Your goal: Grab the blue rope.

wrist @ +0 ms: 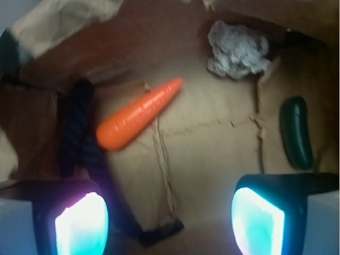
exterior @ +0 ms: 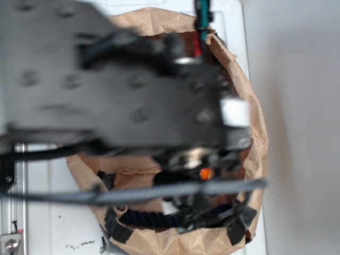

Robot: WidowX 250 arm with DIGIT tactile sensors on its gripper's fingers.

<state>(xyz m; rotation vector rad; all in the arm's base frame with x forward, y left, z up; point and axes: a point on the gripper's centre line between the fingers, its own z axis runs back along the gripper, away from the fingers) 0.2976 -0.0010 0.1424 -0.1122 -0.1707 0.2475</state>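
- Tool (wrist: 170,218) is wide open, empty; both lit pads sit at the bottom corners of the wrist view, brown paper floor showing between them.
- Blue rope (wrist: 74,125) lies on the floor of the brown paper bag (exterior: 257,154), left side of the wrist view, running roughly top to bottom. Its lower end passes just beside the left pad (wrist: 82,226), so it sits off the tool's centreline.
- Exterior view: rope (exterior: 146,218) is a dark strand near the bag's lower rim, mostly hidden by the arm.
- Step in hand, as I read it: line up, then descend. The tool likely needs a shift toward the rope side so the cord ends up between the pads.
- Cross the cord at its middle and close across its width, not along it.
- Orange carrot (wrist: 139,113) nearly touches the rope's upper half; go for the lower half to avoid pinching both.
- Bag wall is close on that side; watch the outer pad against the paper.
- Count in the bag: one rope, one carrot, one crumpled foil ball (wrist: 236,50), one dark green sausage-shaped toy (wrist: 296,133).
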